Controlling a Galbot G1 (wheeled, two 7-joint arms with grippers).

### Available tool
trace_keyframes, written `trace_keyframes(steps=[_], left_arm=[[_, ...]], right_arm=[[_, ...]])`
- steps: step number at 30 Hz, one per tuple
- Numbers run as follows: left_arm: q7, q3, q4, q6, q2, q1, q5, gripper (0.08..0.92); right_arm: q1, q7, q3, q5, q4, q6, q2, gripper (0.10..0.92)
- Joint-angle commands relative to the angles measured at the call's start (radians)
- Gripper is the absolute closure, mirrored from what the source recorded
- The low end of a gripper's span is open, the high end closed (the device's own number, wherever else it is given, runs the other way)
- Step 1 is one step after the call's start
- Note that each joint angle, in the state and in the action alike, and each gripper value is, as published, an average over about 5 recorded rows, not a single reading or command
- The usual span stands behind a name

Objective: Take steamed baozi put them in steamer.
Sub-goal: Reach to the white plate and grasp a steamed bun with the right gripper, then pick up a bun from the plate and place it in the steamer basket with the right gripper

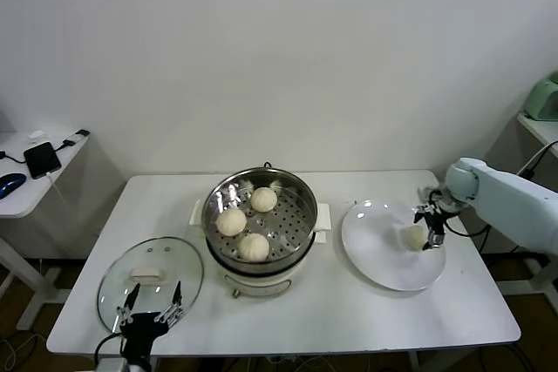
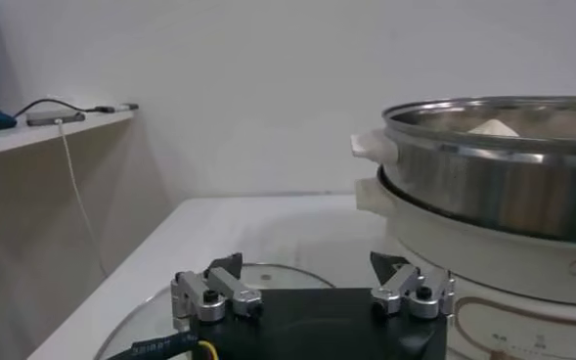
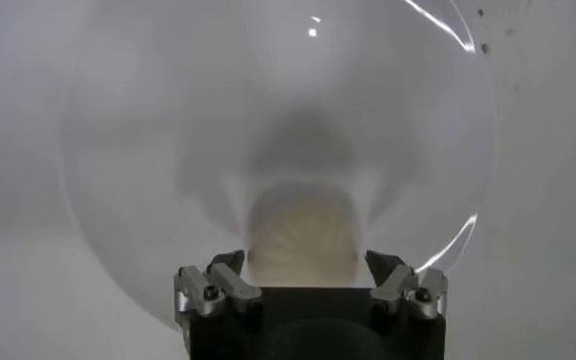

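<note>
The steel steamer on its white base stands mid-table and holds three cream-white baozi. One more baozi lies on the white plate to the right. My right gripper hangs over that plate, open, its fingers either side of this baozi with a gap to each. My left gripper rests open above the glass lid at the front left, nothing between its fingers. The steamer's wall fills the left wrist view's side.
A side table with a phone, a mouse and cables stands at the far left. A green object sits on a shelf at the far right. The table's front edge runs just below the lid and plate.
</note>
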Motion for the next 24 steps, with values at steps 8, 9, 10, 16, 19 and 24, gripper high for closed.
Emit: trace_keyframes(steps=[8, 9, 10, 16, 19, 24], left_arm=[[0.0, 0.0, -0.009, 0.004, 0.004, 0.002, 0.0, 0.177], [0.0, 0.0, -0.01, 0.004, 0.004, 0.002, -0.001, 0.177], [0.0, 0.0, -0.011, 0.005, 0.004, 0.001, -0.001, 0.177], [0.001, 0.002, -0.016, 0.008, 0.005, 0.0, 0.001, 0.177], [0.001, 0.002, -0.021, 0.011, 0.005, 0.0, 0.001, 0.177], [0.002, 0.002, -0.028, 0.015, 0.009, -0.001, -0.002, 0.177]], right_arm=[[0.019, -0.014, -0.012, -0.015, -0.008, -0.01, 0.011, 0.269], [0.034, -0.014, -0.019, -0.007, 0.004, -0.016, 0.008, 0.291], [0.05, -0.013, -0.032, 0.002, 0.018, -0.025, 0.006, 0.315], [0.287, 0.006, -0.232, 0.176, 0.19, -0.095, -0.009, 0.361], [0.499, 0.03, -0.404, 0.362, 0.313, -0.146, 0.011, 0.361], [0.776, 0.059, -0.585, 0.674, 0.489, -0.221, 0.085, 0.36]])
